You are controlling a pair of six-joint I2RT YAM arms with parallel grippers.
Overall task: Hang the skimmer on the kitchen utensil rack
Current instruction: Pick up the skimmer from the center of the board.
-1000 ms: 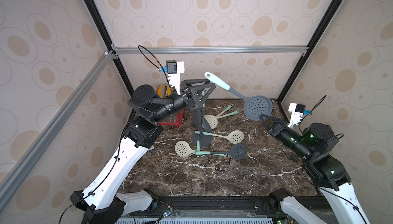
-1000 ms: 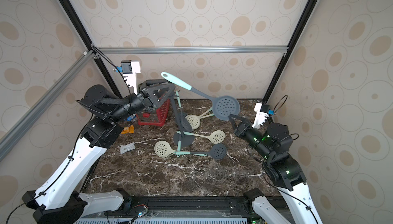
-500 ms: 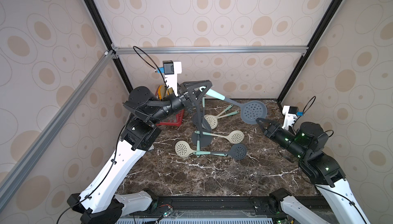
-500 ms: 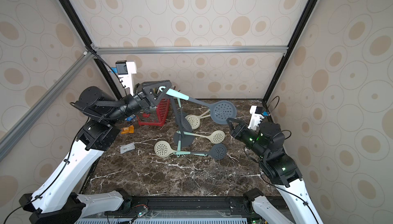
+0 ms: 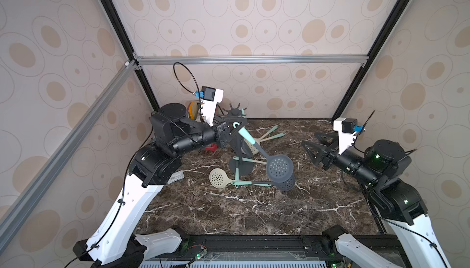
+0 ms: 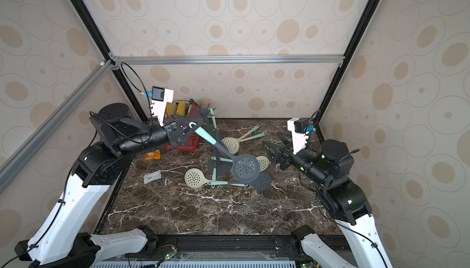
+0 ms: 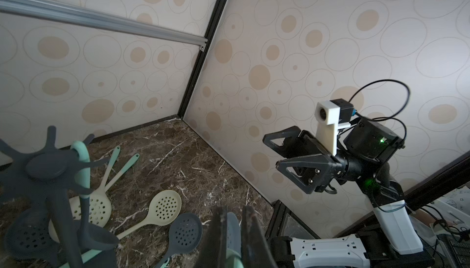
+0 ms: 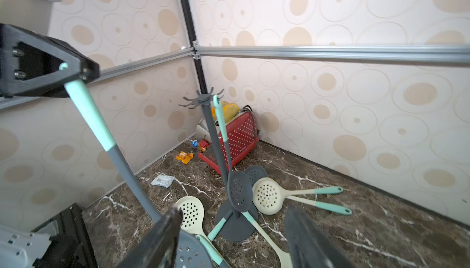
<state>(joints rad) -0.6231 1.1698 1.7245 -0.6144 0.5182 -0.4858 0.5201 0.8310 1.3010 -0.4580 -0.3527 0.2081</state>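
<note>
My left gripper (image 5: 237, 124) (image 6: 194, 125) is shut on the teal handle end of a grey skimmer (image 5: 279, 168) (image 6: 246, 167). The skimmer slopes down from that grip, its holed head hanging well above the table. In the left wrist view its handle (image 7: 232, 228) sits between the shut fingers. The kitchen utensil rack (image 5: 234, 111) (image 8: 203, 99) stands just behind the grip, and another grey skimmer (image 8: 239, 193) hangs from its crown. My right gripper (image 5: 309, 139) (image 8: 234, 210) is open and holds nothing, to the right of the hanging head.
Several cream skimmers (image 5: 218, 177) (image 6: 230, 144) and a grey one (image 5: 287, 184) lie around the rack's round base (image 5: 241, 167). A red toaster (image 8: 236, 137) stands in the back left corner. Small packets (image 6: 152, 177) (image 6: 152, 154) lie on the table's left side.
My left gripper closed on the handle end. My right gripper then let go of the skimmer's head and opened, and the head swung down towards the table.
</note>
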